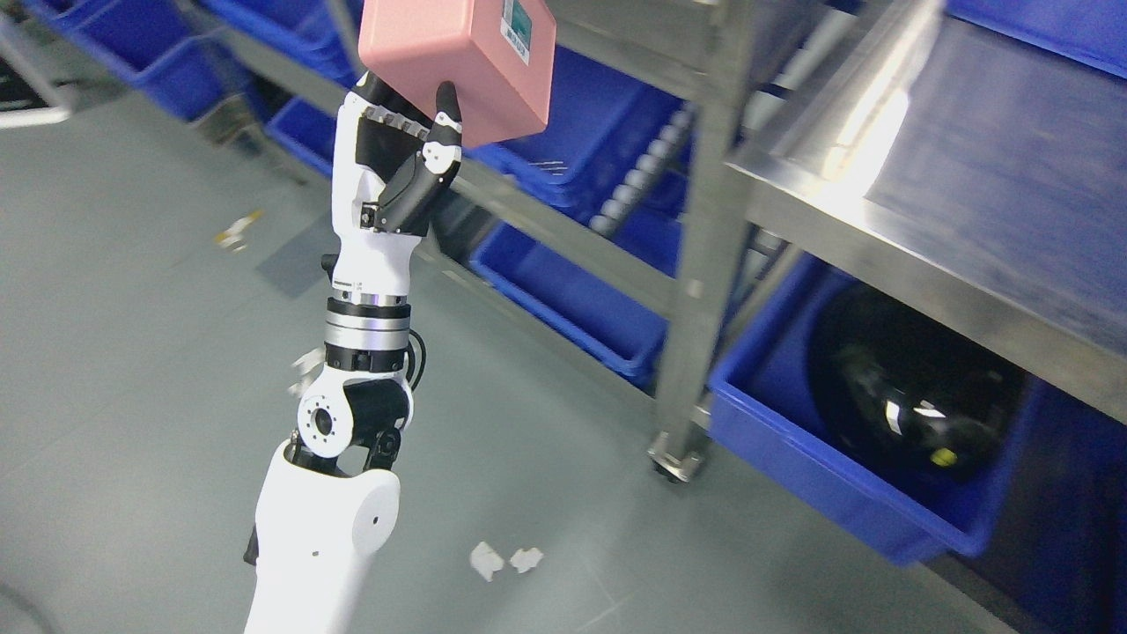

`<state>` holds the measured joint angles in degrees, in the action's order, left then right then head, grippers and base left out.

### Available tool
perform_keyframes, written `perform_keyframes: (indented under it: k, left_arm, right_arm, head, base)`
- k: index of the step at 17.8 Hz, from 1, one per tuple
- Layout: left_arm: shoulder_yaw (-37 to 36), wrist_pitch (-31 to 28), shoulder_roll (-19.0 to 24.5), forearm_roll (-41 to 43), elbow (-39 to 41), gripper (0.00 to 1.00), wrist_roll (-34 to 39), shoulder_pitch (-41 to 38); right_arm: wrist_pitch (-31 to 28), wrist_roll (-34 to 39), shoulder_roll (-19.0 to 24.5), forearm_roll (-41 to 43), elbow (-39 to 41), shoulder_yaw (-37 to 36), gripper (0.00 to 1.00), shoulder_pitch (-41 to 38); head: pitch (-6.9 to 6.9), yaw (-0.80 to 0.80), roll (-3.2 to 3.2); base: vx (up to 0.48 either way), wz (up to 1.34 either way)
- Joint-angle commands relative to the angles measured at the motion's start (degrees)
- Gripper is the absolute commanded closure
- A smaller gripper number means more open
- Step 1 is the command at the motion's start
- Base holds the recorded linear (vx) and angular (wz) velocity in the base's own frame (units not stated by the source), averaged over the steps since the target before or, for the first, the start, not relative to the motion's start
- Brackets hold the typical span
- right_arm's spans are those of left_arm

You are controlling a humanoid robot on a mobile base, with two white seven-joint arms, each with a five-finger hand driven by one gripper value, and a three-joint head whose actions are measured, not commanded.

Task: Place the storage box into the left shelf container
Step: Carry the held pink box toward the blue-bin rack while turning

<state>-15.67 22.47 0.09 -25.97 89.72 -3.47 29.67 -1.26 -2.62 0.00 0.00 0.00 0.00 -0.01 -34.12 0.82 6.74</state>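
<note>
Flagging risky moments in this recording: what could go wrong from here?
1. The left robot hand holds the pink storage box only at its lower edge, so it could tip out.
2. The box is close to the steel shelf rail and could strike it on the way into a blue bin.

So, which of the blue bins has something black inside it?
The blue bin at the lower right, on the floor-level shelf beside the caster: a shiny black object lies in it. The other bins show nothing black.

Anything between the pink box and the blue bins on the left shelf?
Nothing visible. The left hand holds the pink storage box up in front of the shelf rack; the blue bin right behind it looks open-topped, and only the shelf rail runs below the box.
</note>
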Motion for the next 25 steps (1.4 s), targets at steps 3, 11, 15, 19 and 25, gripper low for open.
perform_keyframes:
  k: [3,11,15,19,25]
  left_arm:
    - [9.0,-0.1,0.9,0.0,1.9,0.98,-0.2,-4.8]
    - [12.5,-0.7,0.9,0.0,1.8,0.98,-0.4,-5.9]
    - [12.8,-0.6,0.9,0.0,1.8,0.98,-0.4,-6.2]
    - [13.2,-0.6,0.9,0.0,1.8,0.97,-0.4,-7.6]
    - [11.9,0.2,0.9,-0.1,1.8,0.97,-7.1,-14.6]
  right_arm:
    - [0.0,0.2,-1.0,-0.1,1.0,-0.3,0.00,-0.5]
    - [0.0,0.2,-1.0,-0.1,1.0,-0.3,0.00,-0.5]
    - [0.0,0.2,-1.0,-0.1,1.0,-0.2,0.00,-0.5]
    - [0.0,0.2,-1.0,-0.1,1.0,-0.3,0.00,-0.5]
    - [0.0,0.2,-1.0,-0.1,1.0,-0.3,0.00,-0.5]
  head:
    - [-0.03,0.00,0.00]
    - [-0.03,0.00,0.00]
    - [-0.04,0.00,0.00]
    - [-0.04,0.00,0.00]
    - [-0.04,0.00,0.00]
  base:
    - [0.194,1.68]
    - [0.396,1.11]
    - [0.521,0.33]
    - [0.519,0.18]
    - [0.529,0.09]
